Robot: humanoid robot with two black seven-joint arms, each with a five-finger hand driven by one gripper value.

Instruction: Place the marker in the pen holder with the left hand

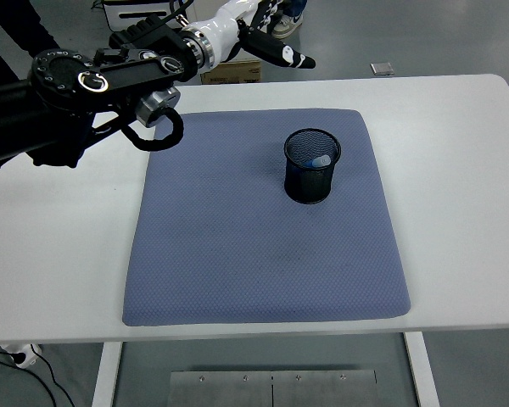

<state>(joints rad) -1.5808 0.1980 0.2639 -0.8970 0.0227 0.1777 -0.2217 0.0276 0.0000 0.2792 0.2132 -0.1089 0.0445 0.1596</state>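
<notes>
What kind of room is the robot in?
Probably a robot lab or workshop: a plain white table on a grey floor, a blue mat with a pen holder, and equipment behind.

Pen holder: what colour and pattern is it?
Black wire mesh, seen in the head view: the pen holder stands on the blue-grey mat.
</notes>
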